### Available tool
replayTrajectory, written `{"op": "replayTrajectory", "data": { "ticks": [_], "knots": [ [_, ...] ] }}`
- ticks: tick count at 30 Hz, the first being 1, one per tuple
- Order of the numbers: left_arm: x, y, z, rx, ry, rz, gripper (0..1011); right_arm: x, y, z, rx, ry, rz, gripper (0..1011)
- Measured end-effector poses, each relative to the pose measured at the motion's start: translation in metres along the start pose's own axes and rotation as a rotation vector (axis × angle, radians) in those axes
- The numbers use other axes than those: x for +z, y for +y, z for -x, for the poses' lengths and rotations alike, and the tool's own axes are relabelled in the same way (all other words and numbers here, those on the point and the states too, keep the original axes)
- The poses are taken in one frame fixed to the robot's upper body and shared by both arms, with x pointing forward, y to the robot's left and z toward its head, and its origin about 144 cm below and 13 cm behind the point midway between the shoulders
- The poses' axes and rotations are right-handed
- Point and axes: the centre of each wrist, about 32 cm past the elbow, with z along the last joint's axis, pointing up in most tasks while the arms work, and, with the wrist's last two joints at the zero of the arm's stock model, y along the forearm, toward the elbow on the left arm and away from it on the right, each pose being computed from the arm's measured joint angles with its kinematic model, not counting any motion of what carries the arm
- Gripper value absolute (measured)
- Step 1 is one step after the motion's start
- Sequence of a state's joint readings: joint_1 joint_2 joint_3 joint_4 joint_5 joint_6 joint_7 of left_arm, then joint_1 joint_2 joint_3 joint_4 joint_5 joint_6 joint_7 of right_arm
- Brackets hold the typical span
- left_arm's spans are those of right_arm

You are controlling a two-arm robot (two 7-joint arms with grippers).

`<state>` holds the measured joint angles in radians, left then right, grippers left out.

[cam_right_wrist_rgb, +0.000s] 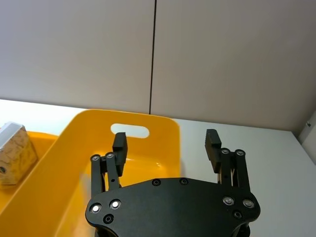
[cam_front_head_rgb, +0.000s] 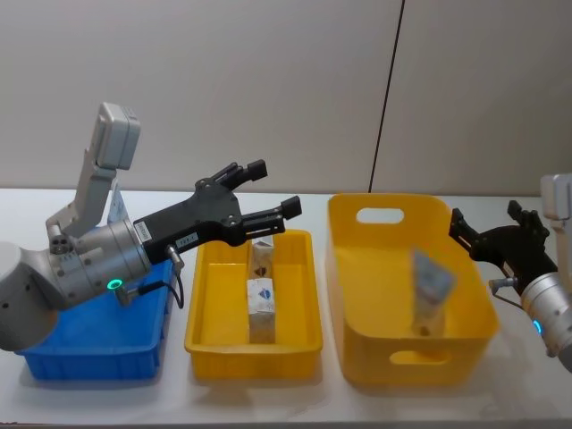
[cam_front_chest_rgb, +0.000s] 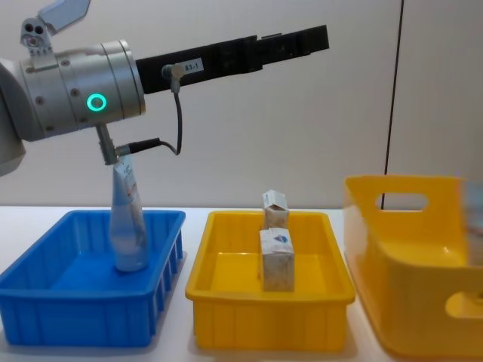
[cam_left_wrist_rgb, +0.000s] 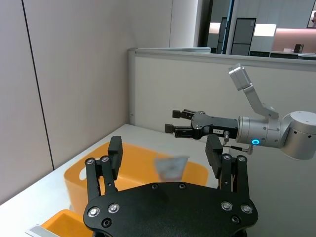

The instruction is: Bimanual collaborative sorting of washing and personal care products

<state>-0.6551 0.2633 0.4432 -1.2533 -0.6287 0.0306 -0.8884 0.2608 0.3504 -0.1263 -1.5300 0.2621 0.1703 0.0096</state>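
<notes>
Above the back end of the shallow yellow tray (cam_front_head_rgb: pixel 204 332), the left gripper (cam_front_head_rgb: pixel 275 188) hangs in the air with its two black fingers spread wide and nothing between them. Its arm reaches in from the left, passing over the blue bin (cam_front_head_rgb: pixel 89 362). At the far right, the right gripper (cam_front_head_rgb: pixel 489 222) sits just beside the outer wall of the deep yellow bin (cam_front_head_rgb: pixel 357 268), at about rim height. Its fingers are also parted, with nothing held.

Inside the shallow tray we see two small whitish cartons standing upright, one behind the other along the middle. The nearer carton (cam_front_head_rgb: pixel 260 298) carries a blue mark on its front. The farther carton (cam_front_head_rgb: pixel 261 257) stands close behind it, roughly below the left gripper.

In the deep bin a pale blue squeeze tube (cam_front_head_rgb: pixel 431 288) stands roughly upright, crimped end up, toward the right-hand wall. It looks smeared, so we cannot tell whether it rests on the bin floor. In the chest view, a second tube (cam_front_chest_rgb: pixel 128 226) stands upright in the blue bin.

The three containers sit in a row on a white table (cam_front_head_rgb: pixel 527 393) — blue bin at the left, shallow tray in the middle, deep bin at the right.
</notes>
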Motion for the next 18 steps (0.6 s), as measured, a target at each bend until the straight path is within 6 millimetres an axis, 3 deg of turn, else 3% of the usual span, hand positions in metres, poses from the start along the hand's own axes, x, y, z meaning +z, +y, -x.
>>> {"op": "replayTrajectory", "data": {
  "ticks": [3, 18],
  "knots": [
    [0.0, 0.0, 0.0, 0.0, 0.0, 0.0, 1001, -0.0009, -0.0004, -0.0015, -0.007, -0.001, 0.003, 999],
    [-0.0002, 0.0001, 0.0003, 0.002, -0.001, -0.001, 1001, -0.0032, -0.0015, -0.004, -0.021, -0.001, 0.008, 1002]
  ]
}}
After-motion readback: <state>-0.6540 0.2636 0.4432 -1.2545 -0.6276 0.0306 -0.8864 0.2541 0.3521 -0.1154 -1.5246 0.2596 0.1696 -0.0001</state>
